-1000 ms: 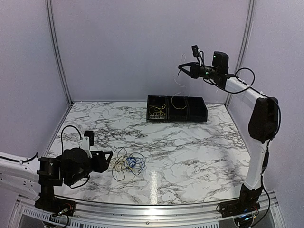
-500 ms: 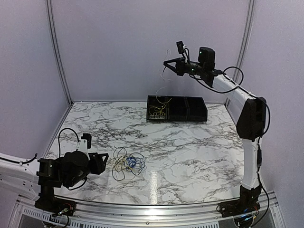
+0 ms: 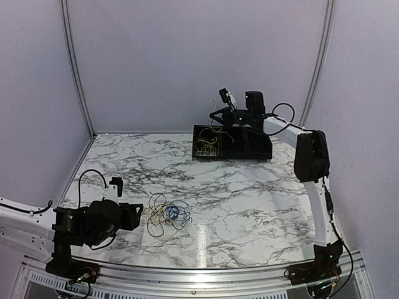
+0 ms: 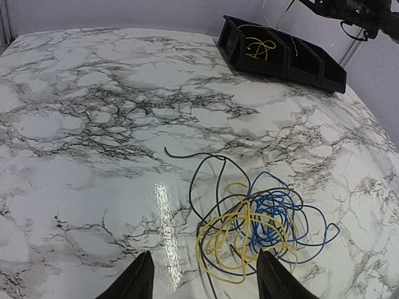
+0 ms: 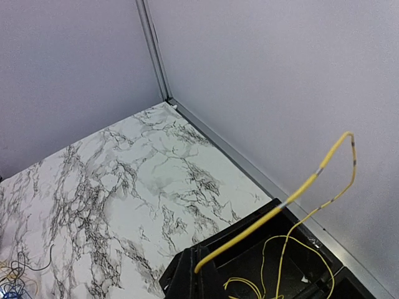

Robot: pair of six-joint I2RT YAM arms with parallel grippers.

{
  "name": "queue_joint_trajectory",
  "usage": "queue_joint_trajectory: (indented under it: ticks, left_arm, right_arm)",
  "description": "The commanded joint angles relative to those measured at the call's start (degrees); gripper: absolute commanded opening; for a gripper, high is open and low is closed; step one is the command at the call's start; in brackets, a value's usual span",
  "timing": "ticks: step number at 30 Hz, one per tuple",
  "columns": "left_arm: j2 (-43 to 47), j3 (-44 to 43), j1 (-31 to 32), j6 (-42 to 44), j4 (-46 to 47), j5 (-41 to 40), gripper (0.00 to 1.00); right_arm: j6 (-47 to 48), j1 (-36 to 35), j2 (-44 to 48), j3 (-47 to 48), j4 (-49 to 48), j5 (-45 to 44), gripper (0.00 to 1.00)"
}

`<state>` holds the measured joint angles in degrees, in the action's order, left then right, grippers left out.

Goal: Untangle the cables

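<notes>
Nothing legible in any view, no lettering, label, brand mark or number to make out, not on the black bin (image 3: 232, 149), not on the marble table (image 3: 262, 199)

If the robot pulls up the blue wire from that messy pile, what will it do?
Probably flop: the blue wire lies in loose curls. It would likely drag the yellow loops and black loops along, since they cross it. Looks thin, so probably light.
</notes>
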<state>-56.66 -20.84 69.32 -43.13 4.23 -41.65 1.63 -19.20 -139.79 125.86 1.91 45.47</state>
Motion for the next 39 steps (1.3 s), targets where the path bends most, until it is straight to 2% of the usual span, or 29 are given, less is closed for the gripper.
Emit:
queue_joint_trajectory:
  ticks: [1,14,24,31,39]
  left_arm:
    - [-2.6,-1.9,0.2,-1.2,-1.0,-0.8,0.59]
    - [-5.8,-3.0,0.2,-0.4,0.2,-0.1,0.59]
    - [-4.9,-2.8,0.2,-2.1,-1.1,0.8,0.59]
    - [-5.4,-2.8,0.2,-2.7,-1.0,0.1,0.59]
    - [-6.6,-3.4,0.2,-2.8,-1.0,1.2,0.59]
  right_arm:
    - [4.4,-2.5,-0.8,0.7,2.7,0.2,0.00]
    - [2.1,-4.8,0.4,1.7,1.3,3.0,0.00]
    - [-4.8,-6.3,-5.1,6.8,-5.5,4.3,0.00]
    - [-5.5,-9.8,-7.2,11.9,-6.7,4.2,0.00]
    - [-3.5,-8.5,-9.6,11.4,-5.9,1.4,0.00]
